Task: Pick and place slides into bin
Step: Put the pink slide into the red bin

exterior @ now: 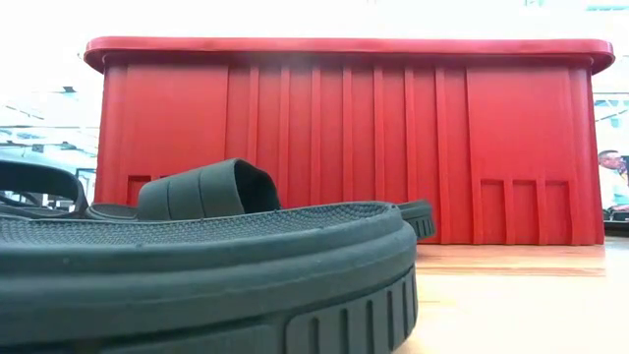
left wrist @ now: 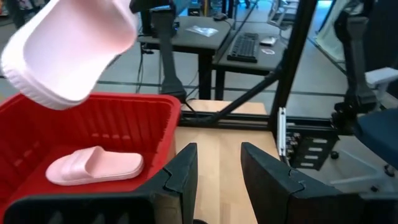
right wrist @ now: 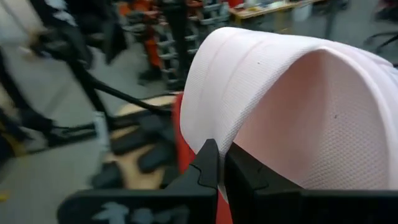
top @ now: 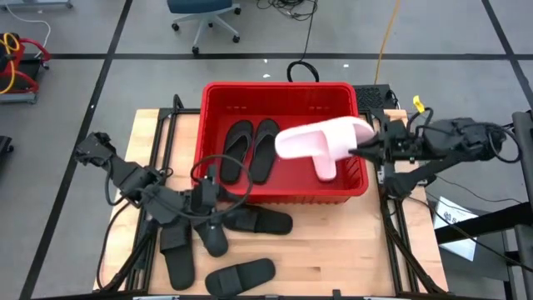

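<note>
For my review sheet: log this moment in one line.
right gripper: shut on pink slide, above bin | left gripper: open, empty

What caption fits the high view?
Right hand holds a pink slide over the red bin; left hand open above black slides.

1. A light wooden table [top: 333,250] fills the lower middle of the high view, with dark metal frame rails along its left and right edges;
2. the red bin [top: 279,197] stands on it at the centre of the frame, toward the table's far edge;
3. several black slides [top: 259,222] lie on the bare wood at lower left of the frame, in front of the bin; one more [top: 240,276] lies near the bottom edge;
4. in the low view a black slide [exterior: 206,265] fills the lower left, the bin's wall behind it.
</note>
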Controlling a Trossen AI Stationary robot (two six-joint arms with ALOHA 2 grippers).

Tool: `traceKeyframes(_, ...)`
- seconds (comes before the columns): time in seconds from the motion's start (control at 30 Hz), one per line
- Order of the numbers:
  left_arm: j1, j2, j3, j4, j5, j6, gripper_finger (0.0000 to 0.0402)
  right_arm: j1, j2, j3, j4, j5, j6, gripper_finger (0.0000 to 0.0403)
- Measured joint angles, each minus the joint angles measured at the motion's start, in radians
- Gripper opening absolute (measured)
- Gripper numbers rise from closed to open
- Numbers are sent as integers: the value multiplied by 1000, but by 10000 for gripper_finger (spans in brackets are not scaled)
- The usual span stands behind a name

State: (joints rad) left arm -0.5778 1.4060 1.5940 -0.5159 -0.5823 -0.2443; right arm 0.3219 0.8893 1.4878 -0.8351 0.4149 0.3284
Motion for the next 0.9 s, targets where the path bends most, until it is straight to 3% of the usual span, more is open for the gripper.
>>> traceKeyframes(0.17, 32, 0, 0, -2, -2, 0, 122, -127, 21, 29, -48, -13, -167, 0)
traceKeyframes(0.4, 69, 0, 0, -5, -1, 31, 122, -326, 132, 45, -54, -134, -335, 0)
traceKeyframes(0.9, 102, 0, 0, -85, 14, 306, 122, -668, 430, 47, -205, -470, -468, 0)
